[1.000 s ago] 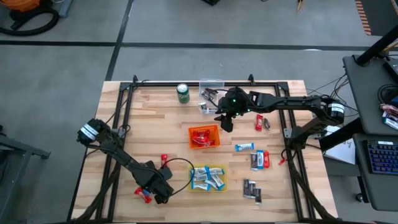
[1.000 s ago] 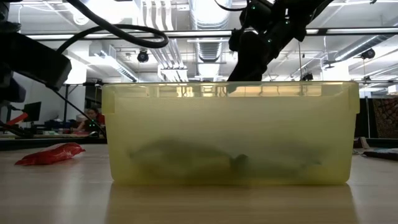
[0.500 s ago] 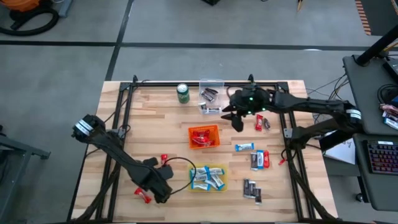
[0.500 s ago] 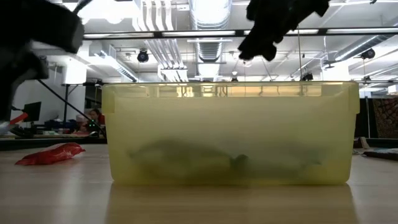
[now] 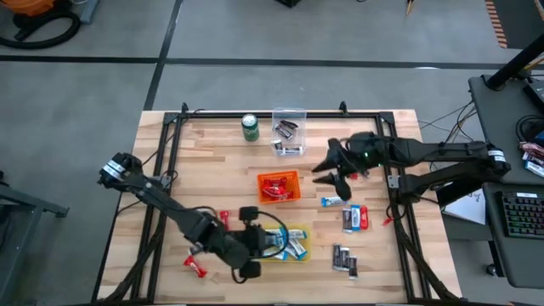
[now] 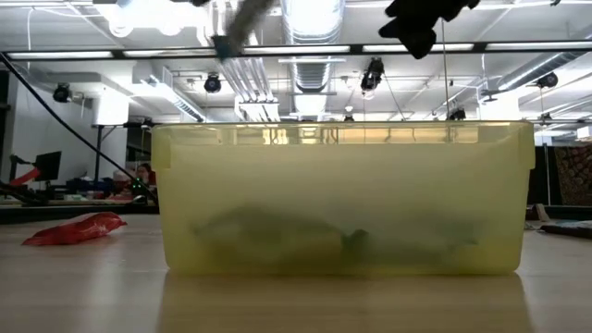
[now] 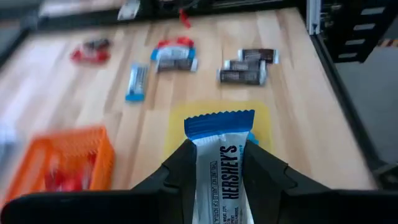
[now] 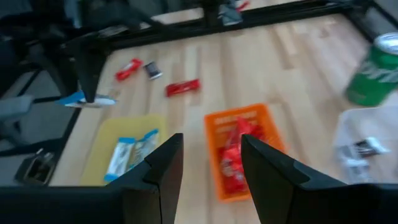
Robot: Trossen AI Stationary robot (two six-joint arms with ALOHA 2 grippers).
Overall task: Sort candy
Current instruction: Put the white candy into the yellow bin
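Observation:
My left gripper (image 7: 219, 163) is shut on a blue-and-white candy bar (image 7: 219, 149) and hovers by the left edge of the yellow bin (image 5: 299, 254), which holds several blue-and-white bars. The right wrist view shows that bar (image 8: 87, 99) beside the yellow bin (image 8: 109, 143). My right gripper (image 5: 323, 170) stands open in the air to the right of the orange bin (image 5: 279, 187), which holds red candy. Dark candy lies in the clear bin (image 5: 289, 132). Loose candy lies on the table: red (image 5: 197, 265), blue-and-white (image 5: 333, 201), dark (image 5: 342, 257). My left gripper pinches the candy bar's two long edges (image 7: 200, 169) between its two fingers, which lie along the bar. They slant down from the table's left side. The bar's crimped blue end (image 7: 219, 119) sticks out past the fingertips, and the bar is lifted clear of the table.
A green can (image 5: 250, 127) stands at the far edge left of the clear bin. More loose candy lies right of my right gripper (image 5: 357, 167) and near the right rail (image 5: 355, 218). A black frame (image 5: 255, 113) runs round the table top.
My left gripper has risen from the table's near left, beside the red candy, and gone right toward the yellow bin, rolling as it went. My right gripper has drawn away from the clear bin toward the table's right and near side, staying open.

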